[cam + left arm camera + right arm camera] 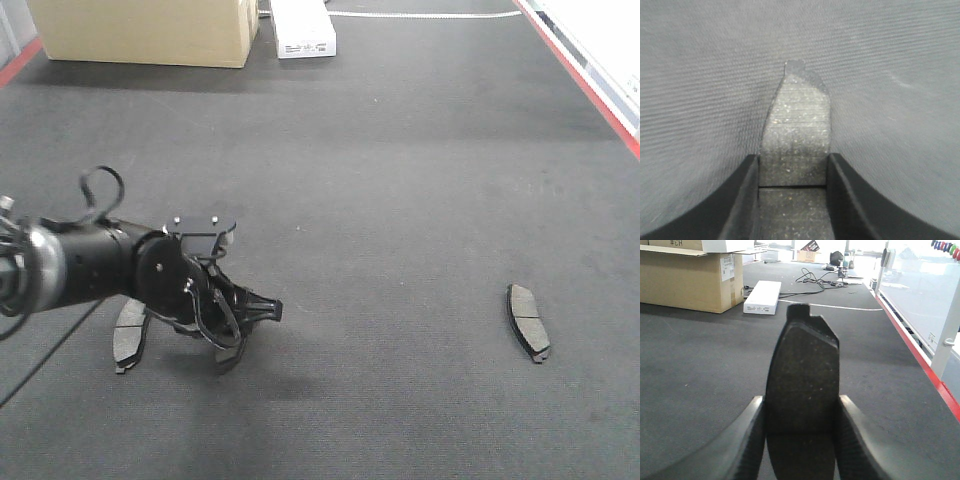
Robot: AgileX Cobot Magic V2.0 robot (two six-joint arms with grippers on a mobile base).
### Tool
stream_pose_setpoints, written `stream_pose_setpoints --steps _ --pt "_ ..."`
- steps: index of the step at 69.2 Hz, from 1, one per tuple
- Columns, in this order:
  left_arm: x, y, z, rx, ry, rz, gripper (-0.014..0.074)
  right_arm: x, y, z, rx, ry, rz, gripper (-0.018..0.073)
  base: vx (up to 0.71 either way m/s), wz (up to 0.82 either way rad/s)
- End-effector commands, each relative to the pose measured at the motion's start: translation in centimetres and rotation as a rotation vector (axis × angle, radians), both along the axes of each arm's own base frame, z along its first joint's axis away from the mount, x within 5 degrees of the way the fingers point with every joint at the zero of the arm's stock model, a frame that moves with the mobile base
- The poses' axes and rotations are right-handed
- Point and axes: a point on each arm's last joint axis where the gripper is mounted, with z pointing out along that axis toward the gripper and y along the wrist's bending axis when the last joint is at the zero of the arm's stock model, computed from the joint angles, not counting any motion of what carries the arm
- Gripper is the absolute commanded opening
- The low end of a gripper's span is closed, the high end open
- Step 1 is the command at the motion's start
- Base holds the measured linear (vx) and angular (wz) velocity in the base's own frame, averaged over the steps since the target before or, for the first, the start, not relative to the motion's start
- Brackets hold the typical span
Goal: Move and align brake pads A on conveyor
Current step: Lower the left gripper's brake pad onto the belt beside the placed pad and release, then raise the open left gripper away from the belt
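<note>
Two brake pads lie flat on the dark grey conveyor (pixel 400 150): one (pixel 528 322) at the right, one (pixel 130 332) at the left beside my left arm. My left gripper (pixel 250 330) is low over the belt. In the left wrist view that gripper (pixel 792 157) is shut on a third pad (pixel 797 125), both fingers against its long edges and the groove between them. My right gripper (pixel 800 400) is out of the front view. It is shut on a fourth pad (pixel 802 355), held upright above the belt.
A cardboard box (pixel 150 30) and a white box (pixel 303 30) stand at the belt's far end. A red edge strip (pixel 580 80) runs along the right side. Cables (pixel 815 282) lie beyond the boxes.
</note>
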Motion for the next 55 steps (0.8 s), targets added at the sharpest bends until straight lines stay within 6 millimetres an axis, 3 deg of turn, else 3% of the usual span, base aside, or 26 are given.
stream_pose_setpoints --steps 1,13,24,37,55 --pt "0.9 -0.6 2.4 -0.075 -0.109 0.026 0.0383 0.0 -0.1 1.9 -0.001 -0.126 -0.013 -0.0005 0.00 0.00" --pt "0.8 -0.5 3.5 -0.081 -0.138 0.019 0.0517 0.0 -0.1 1.9 -0.001 -0.126 -0.013 -0.0005 0.00 0.00" --pt "-0.3 0.3 7.6 -0.077 -0.233 -0.020 0.0523 0.0 -0.1 1.9 -0.001 -0.126 -0.013 -0.0005 0.00 0.00" --pt "-3.6 2.5 14.2 -0.055 -0.363 -0.067 0.0523 0.0 -0.1 1.9 -0.001 -0.126 -0.013 -0.0005 0.00 0.00" --pt "-9.3 5.8 21.1 -0.071 -0.505 -0.082 0.0523 0.0 -0.1 1.9 -0.001 -0.126 -0.013 -0.0005 0.00 0.00"
